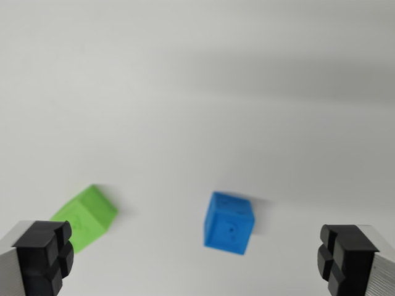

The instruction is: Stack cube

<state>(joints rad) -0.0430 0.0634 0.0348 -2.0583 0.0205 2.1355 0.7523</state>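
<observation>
A blue cube (pixel 229 222) rests on the white surface, slightly right of the wrist view's centre and low in the picture. A green cube (pixel 86 216) lies apart from it toward the wrist view's left, turned at an angle. My gripper (pixel 195 262) is open and hovers above the surface. Its black fingertips (pixel 44 256) stand far apart at the two bottom corners. The blue cube sits between the fingers' line and a little ahead of them. The green cube is just beyond the left finger. Nothing is held.
The white surface (pixel 197 111) stretches away to the top of the wrist view, with a soft grey shadow band across its upper right.
</observation>
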